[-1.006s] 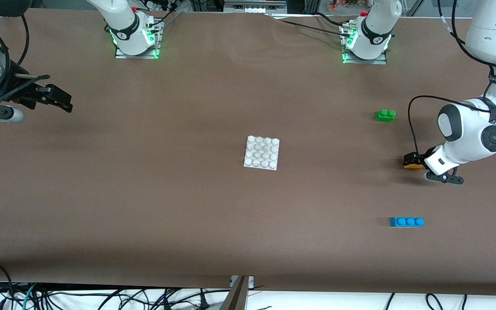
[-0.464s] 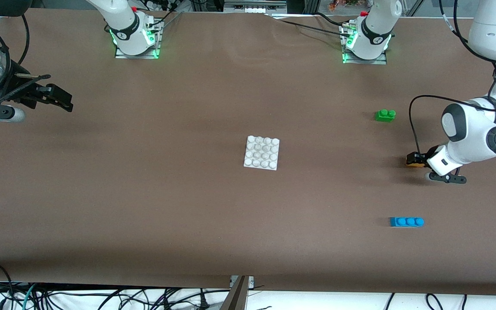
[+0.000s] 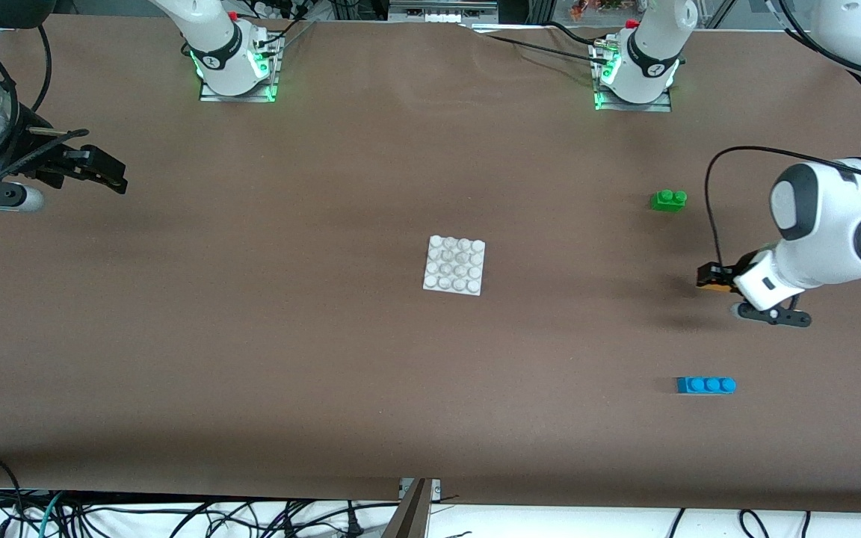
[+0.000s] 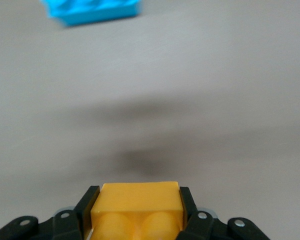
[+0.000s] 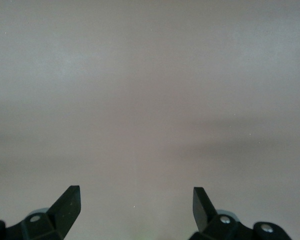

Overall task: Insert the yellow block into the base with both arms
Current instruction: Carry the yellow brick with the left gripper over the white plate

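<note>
My left gripper (image 3: 713, 279) is shut on the yellow block (image 3: 714, 285) at the left arm's end of the table and holds it a little above the brown surface. In the left wrist view the block (image 4: 136, 207) sits between the two black fingers, studs toward the camera. The white studded base (image 3: 454, 264) lies at the middle of the table, well apart from the block. My right gripper (image 3: 105, 173) is open and empty at the right arm's end of the table, where it waits; its wrist view shows only bare table between the fingertips (image 5: 70, 201).
A green two-stud brick (image 3: 668, 199) lies farther from the front camera than the left gripper. A blue three-stud brick (image 3: 705, 385) lies nearer to that camera; it also shows in the left wrist view (image 4: 92, 10). Both arm bases stand along the table's back edge.
My left gripper has risen slightly with the yellow block in it, and its shadow now lies apart on the table. The right arm has not moved.
</note>
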Controlling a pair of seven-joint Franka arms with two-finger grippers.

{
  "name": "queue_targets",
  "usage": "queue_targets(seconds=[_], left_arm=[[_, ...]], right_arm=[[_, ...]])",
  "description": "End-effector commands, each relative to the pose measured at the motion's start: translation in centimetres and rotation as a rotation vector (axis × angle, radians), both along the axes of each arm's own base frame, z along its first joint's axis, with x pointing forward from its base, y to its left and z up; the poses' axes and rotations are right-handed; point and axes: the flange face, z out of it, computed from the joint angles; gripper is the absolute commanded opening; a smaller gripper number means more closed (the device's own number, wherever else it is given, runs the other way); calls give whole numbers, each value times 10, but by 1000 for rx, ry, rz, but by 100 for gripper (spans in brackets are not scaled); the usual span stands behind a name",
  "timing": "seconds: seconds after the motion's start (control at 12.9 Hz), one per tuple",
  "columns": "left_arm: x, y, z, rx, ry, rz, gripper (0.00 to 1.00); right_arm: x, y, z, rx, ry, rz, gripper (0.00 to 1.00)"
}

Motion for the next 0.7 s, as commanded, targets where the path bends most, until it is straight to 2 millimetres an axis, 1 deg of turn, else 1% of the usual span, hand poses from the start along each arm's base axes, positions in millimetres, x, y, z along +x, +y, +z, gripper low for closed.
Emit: queue_targets(seconds=[0.0, 0.08, 0.15, 0.23, 0.39, 0.54, 0.62], left_arm=[[3, -77, 23, 2, -24, -2, 26], [3, -112, 29, 1, -37, 8, 26], [0, -146, 31, 5, -41, 23, 26], [-2, -175, 32, 6, -45, 36, 26], [-9, -219, 25, 6, -46, 25, 27], [-8, -276, 29, -12, -74, -49, 27], [-12, -298, 22, -12, -69, -51, 27]], right_arm=[[-1, 0, 7, 3, 6, 3, 99], [-1, 1, 7, 3, 9, 3, 99], [-1, 1, 7, 3, 9, 3, 99], [-1, 1, 7, 4, 9, 1, 99], [-1, 1, 7, 5, 8, 2, 99], [-1, 1, 7, 4, 9, 1, 99], [-1, 1, 7, 4, 8, 1, 99]])
